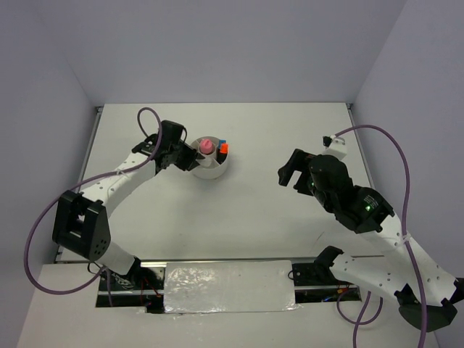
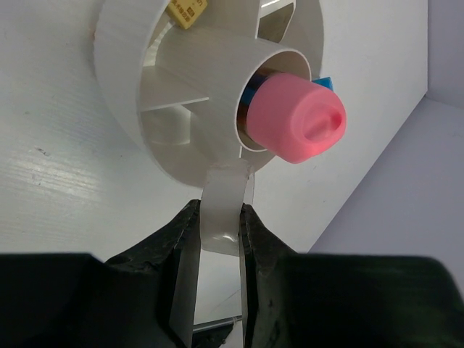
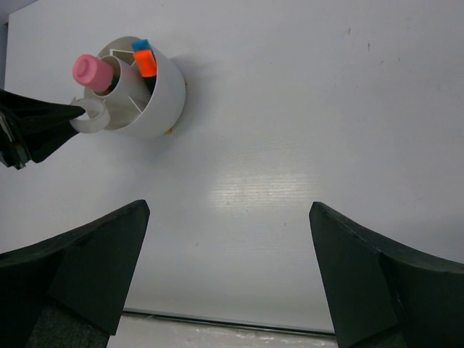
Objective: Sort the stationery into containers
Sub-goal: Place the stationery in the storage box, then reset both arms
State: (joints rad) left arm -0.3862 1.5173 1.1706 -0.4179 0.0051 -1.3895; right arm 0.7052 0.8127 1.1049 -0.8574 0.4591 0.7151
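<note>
A robotics lab test cell: a bare white table (image 1: pixel 290 130) is boxed in on three sides by plain pale panels (image 1: pixel 217 43). Two white-and-black robot arms, the left arm (image 1: pixel 109 188) and the right arm (image 1: pixel 362 210), are bolted at its near edge, with purple cables (image 1: pixel 403 181) looping free, exposed wiring (image 1: pixel 145 281) in a slot by the bases, and a white tub (image 1: pixel 210 170) of stationery on the table
</note>
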